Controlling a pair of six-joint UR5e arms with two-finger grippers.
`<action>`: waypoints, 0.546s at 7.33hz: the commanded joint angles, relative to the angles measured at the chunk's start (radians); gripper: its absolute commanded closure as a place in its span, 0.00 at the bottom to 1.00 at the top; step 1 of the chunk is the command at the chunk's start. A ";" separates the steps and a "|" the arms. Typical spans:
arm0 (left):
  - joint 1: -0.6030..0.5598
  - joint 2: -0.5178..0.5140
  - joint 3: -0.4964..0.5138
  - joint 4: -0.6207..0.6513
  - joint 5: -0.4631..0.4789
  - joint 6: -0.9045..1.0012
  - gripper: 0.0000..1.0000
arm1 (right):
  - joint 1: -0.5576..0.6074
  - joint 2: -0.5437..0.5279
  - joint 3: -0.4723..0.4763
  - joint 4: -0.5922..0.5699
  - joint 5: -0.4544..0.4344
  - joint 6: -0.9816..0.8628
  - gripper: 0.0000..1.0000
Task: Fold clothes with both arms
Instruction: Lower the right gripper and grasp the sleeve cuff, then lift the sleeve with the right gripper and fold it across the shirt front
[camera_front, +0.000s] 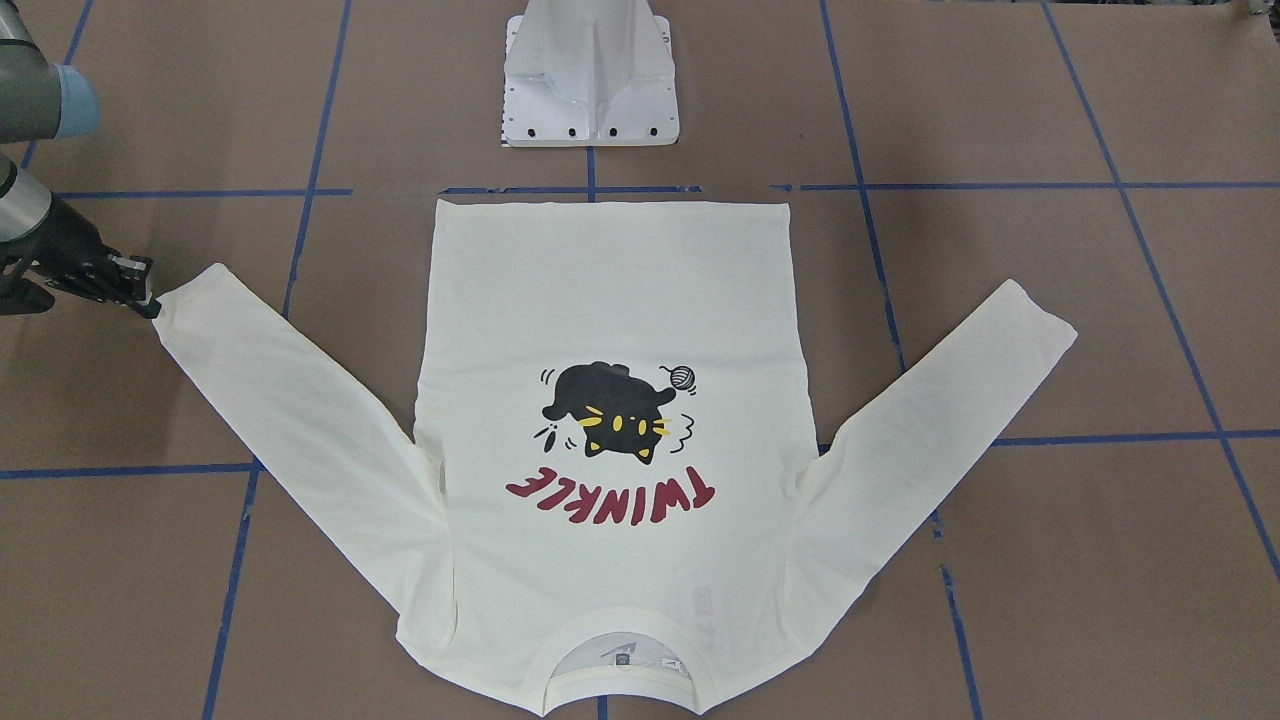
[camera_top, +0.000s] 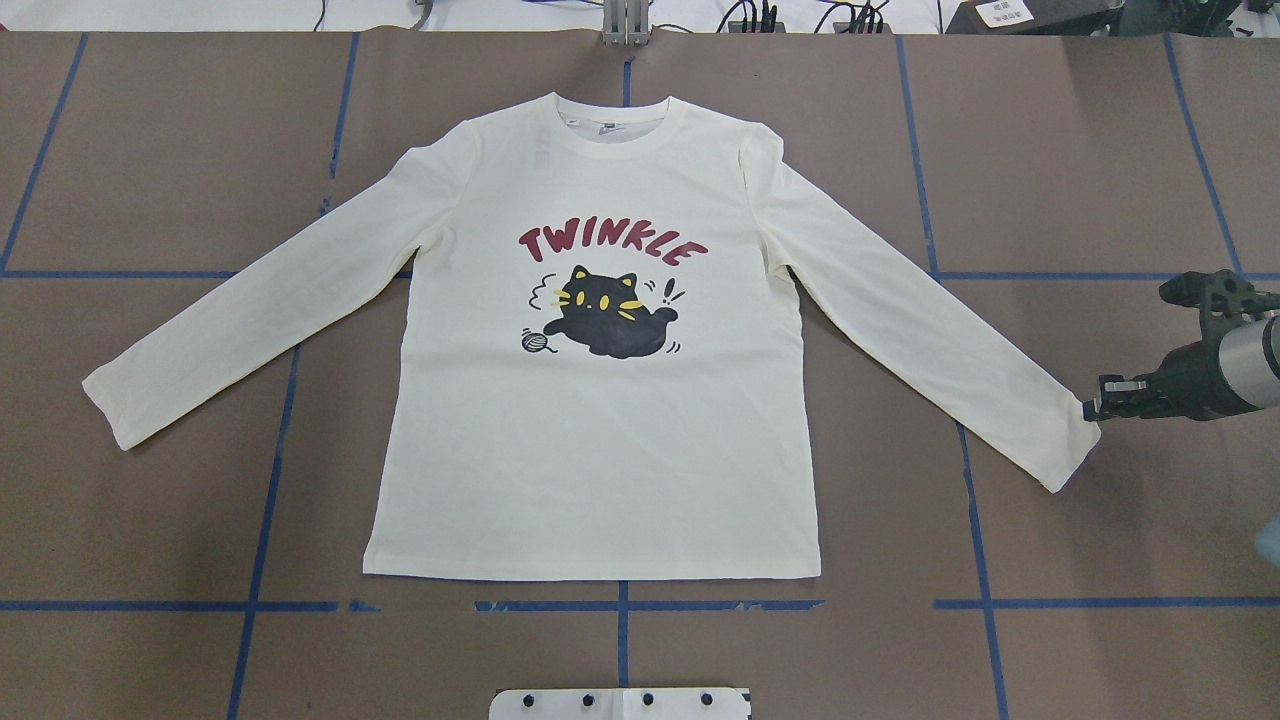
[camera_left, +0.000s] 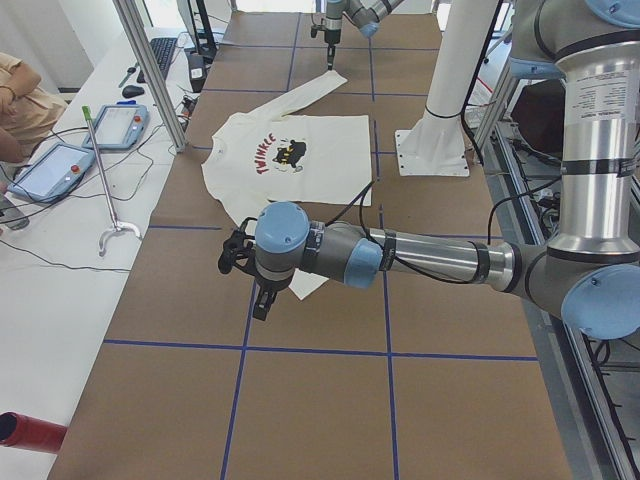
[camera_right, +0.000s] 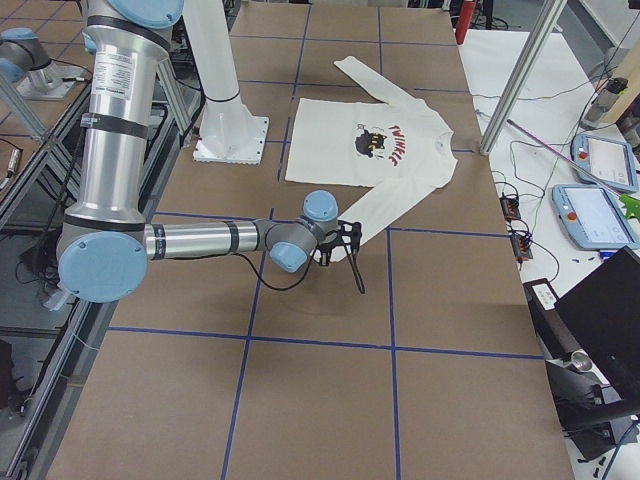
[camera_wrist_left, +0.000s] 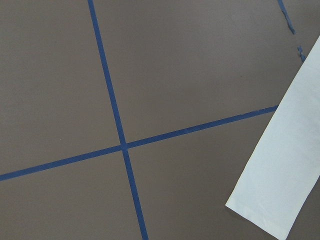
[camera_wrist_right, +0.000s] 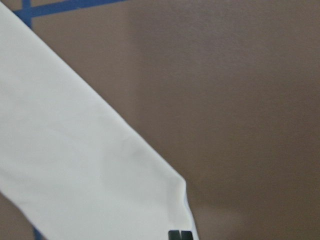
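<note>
The cream long-sleeved T-shirt lies flat with its print up and both sleeves spread; it also shows in the front-facing view. My right gripper sits low at the far corner of the right sleeve cuff. Its fingers look together and the tips touch the cuff edge. The sleeve lies flat, and I cannot tell whether fabric is pinched. My left gripper hangs above the table beyond the left sleeve cuff. I cannot tell whether it is open or shut.
The brown table carries a grid of blue tape lines. The white pedestal base stands just behind the shirt's hem. A side bench holds tablets, cables and a grabber tool, with an operator beside it.
</note>
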 joint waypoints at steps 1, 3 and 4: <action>0.000 -0.001 -0.003 0.000 0.000 -0.002 0.00 | 0.026 0.189 0.055 -0.114 0.108 0.170 1.00; 0.000 -0.002 -0.025 0.002 0.000 -0.024 0.00 | 0.034 0.598 0.040 -0.531 0.114 0.258 1.00; 0.000 -0.002 -0.031 0.002 -0.002 -0.031 0.00 | 0.028 0.767 0.000 -0.685 0.100 0.281 1.00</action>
